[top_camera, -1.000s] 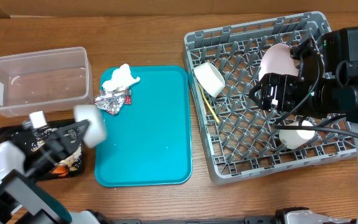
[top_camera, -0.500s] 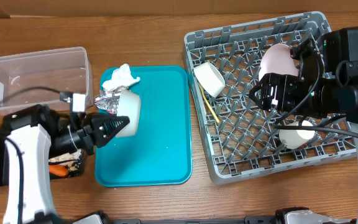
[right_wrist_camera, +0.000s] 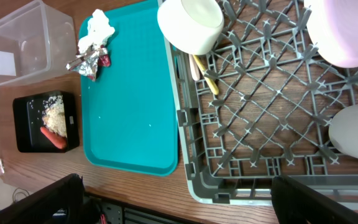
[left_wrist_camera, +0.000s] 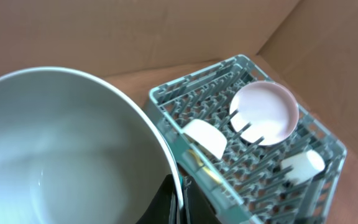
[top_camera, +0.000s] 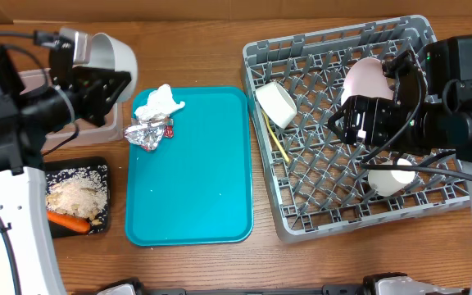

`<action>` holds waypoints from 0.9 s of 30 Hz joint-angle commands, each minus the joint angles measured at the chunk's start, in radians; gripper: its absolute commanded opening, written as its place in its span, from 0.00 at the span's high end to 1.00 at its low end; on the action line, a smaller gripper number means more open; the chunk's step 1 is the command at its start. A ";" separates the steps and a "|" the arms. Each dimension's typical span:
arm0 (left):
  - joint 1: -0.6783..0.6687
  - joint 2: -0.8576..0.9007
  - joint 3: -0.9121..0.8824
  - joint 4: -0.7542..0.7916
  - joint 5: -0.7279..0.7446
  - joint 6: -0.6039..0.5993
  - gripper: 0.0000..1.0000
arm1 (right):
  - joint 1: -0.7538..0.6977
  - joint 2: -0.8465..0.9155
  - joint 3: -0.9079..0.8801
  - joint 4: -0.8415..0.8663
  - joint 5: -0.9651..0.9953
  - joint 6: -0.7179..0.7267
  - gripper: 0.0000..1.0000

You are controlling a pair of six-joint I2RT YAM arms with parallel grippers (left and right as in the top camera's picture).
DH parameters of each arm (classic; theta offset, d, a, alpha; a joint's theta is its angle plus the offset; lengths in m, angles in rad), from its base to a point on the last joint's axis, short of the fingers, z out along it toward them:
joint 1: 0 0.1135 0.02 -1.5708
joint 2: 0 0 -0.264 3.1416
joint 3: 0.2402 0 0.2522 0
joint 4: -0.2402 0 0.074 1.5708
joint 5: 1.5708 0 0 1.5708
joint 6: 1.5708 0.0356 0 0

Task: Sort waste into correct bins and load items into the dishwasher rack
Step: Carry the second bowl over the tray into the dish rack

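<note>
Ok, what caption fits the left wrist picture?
Left end effector holds a pale bowl, with the grey rack beyond.

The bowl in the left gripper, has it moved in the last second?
Yes. The bowl went from beside the teal tray's left edge up beyond its top left corner.

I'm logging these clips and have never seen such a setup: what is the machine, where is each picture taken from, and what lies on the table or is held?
A robot with a left arm and a right arm sits at a wooden table. One picture looks down from above; the other two come from a camera on each wrist. The left tool is shut on the rim of a pale bowl, near the clear tub. The right tool is open and empty over the grey rack, which holds a second bowl, a pink plate, a yellow spoon and a cup. On the teal tray lie a napkin and a foil wrapper. The black tray holds crumbs and a carrot.
</note>
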 commanded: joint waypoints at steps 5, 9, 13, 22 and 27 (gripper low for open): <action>-0.325 0.034 0.009 0.055 -0.251 -0.437 0.96 | 0.003 0.001 0.005 0.002 -0.013 0.002 0.00; -0.469 0.068 0.002 0.080 -0.374 -0.536 0.96 | 0.003 0.000 0.005 -0.002 -0.016 0.005 0.00; -0.582 0.051 0.001 0.025 -0.574 -0.542 0.96 | 0.003 0.000 0.005 -0.002 -0.018 0.005 0.00; -0.733 -0.043 -0.105 -0.040 -0.666 -0.546 0.96 | 0.004 -0.001 0.005 -0.002 -0.024 0.005 0.00; -0.649 -0.059 -0.343 0.286 -0.315 -0.565 0.95 | 0.004 -0.001 0.005 -0.002 -0.024 0.005 0.00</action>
